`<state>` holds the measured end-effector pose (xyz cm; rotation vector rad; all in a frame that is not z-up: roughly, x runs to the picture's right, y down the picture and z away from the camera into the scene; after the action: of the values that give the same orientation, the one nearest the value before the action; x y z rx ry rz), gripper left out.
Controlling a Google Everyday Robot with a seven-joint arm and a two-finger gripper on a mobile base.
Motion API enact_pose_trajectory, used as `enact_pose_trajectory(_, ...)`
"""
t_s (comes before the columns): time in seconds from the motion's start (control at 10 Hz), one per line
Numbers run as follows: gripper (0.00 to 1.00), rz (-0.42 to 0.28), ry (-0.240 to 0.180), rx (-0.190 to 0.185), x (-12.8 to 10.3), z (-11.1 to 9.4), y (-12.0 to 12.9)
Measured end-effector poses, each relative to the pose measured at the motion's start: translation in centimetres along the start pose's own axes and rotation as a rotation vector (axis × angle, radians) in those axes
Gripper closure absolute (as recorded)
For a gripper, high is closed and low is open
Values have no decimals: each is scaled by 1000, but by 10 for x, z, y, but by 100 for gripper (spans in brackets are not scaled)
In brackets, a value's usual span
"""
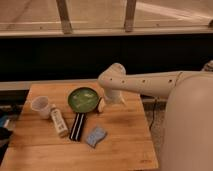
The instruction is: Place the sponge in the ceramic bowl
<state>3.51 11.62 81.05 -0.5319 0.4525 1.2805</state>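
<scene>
- Camera view: the sponge (96, 136) lies flat on the counter (125, 147), outside the bowl (83, 99), at about 5 o'clock from it and apart from it.
- The claw (102, 105) hangs just beside the bowl's rim, at about 3 to 4 o'clock of the bowl. It stands wide and holds nothing. The sponge is at about 6 o'clock from it, near but not touching.
- A black bar (77, 126) lies just beside the sponge, at its 10 o'clock. If the claw comes down a little too far to that side, a finger may catch the bar and pinch it together with the sponge.
- I judge the sponge soft and low. A grip on one corner only may let it fold and slip out during the lift.
- The claw is very close to the rim, so a careless sideways move may push the bowl toward the mug (41, 106) and bottle (59, 122), at 8 to 9 o'clock of the bowl.
- The bowl looks shallow. A release over the rim may leave the sponge hanging on the edge or back on the counter.
</scene>
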Motion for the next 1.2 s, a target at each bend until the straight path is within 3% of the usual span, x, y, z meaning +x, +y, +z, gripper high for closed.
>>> enact_pose_trajectory(0.4,20,14,10,3,28,21,25)
enact_pose_trajectory(1.2,20,1,50,-12,56,48,54)
